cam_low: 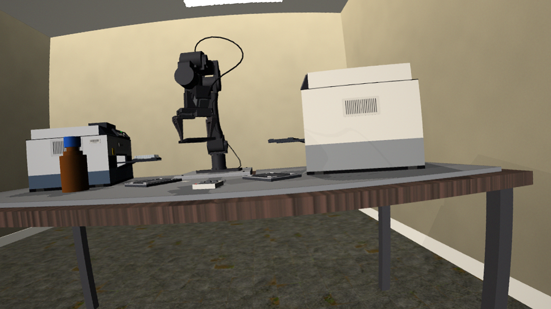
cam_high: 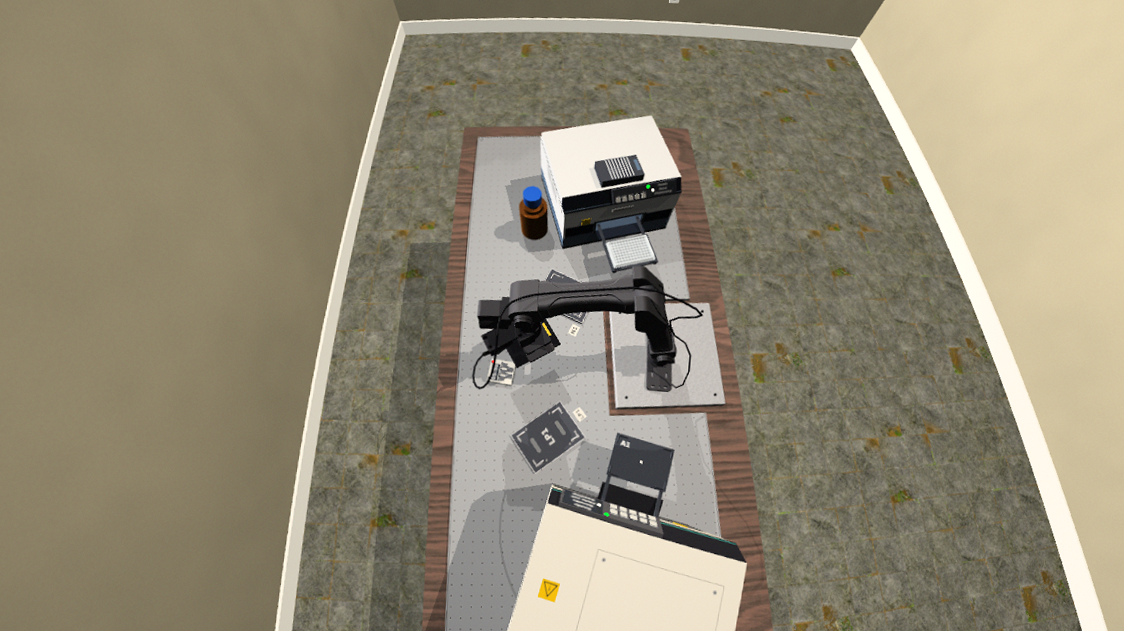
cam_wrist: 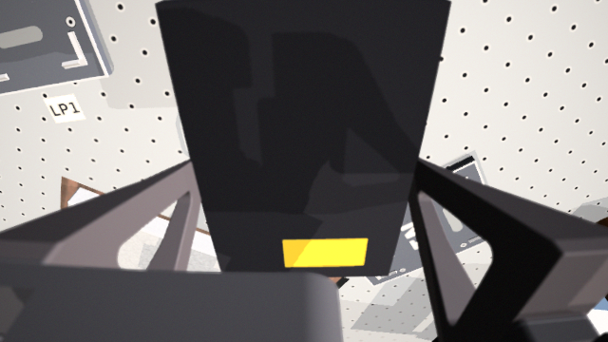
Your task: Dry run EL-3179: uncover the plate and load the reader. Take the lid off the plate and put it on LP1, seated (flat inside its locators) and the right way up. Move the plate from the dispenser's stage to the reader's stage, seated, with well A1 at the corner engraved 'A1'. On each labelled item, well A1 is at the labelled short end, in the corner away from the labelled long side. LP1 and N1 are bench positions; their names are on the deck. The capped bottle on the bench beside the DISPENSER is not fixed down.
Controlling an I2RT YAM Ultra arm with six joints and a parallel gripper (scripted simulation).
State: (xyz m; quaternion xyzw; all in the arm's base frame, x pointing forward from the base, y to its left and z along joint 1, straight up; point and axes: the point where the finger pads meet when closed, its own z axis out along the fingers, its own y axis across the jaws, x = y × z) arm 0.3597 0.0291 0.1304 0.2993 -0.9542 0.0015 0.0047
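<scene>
A matt grey perforated metal deck (cam_high: 483, 451) covers the dark wood-grain table top (cam_low: 274, 203), whose edge shows streaky brown veneer low in the exterior view. The matt black arm (cam_high: 586, 292) looks like smooth painted metal or plastic. Held in its matt dark gripper (cam_wrist: 304, 199), the flat black plastic lid (cam_wrist: 304, 119) has a dull sheen and a glossy yellow sticker (cam_wrist: 325, 252). The amber glossy bottle (cam_low: 73, 170) carries a blue plastic cap. The cream reader casing (cam_low: 361, 118) looks smooth and satin. The floor (cam_high: 860, 337) is rough, mottled stone.
</scene>
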